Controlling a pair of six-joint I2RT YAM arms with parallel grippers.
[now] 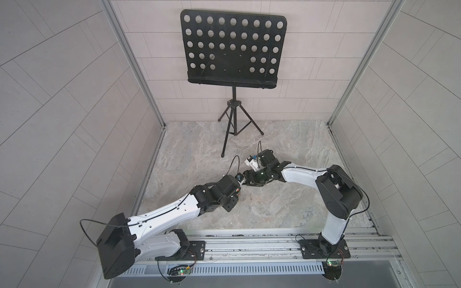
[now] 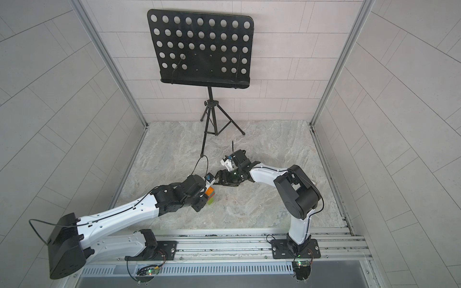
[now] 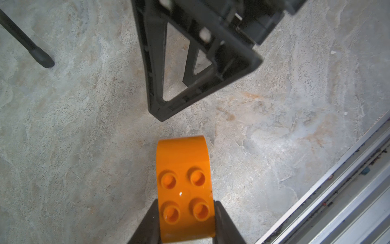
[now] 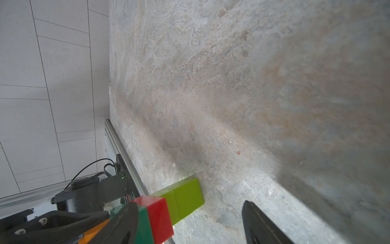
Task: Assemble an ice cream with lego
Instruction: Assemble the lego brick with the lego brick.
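Clearly the left hand (image 3: pixel 185 213) is clamped across the orange rounded cap (image 3: pixel 183 160) of the lego-brick ice cream (image 2: pixel 210 195), lime-green stem (image 4: pixel 185 196) pointing at the grey marbled surface (image 2: pixel 249 207). Alongside, the right hand (image 4: pixel 188 203) gapes. Light, rigid, glossy plastic: flat side faces probably suit gripping; joints could pop.

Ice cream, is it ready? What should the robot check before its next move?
1. Ice cream whole, with stem, red layer, green layer and cap joined: ok.
2. Left pincer shut on the ice cream's cap: ok.
3. Right pincer open: ok.
4. Right pincer off the ice cream: cannot tell.
5. Stem end resting on the table: cannot tell.
6. Stand leg away from the ice cream: ok.
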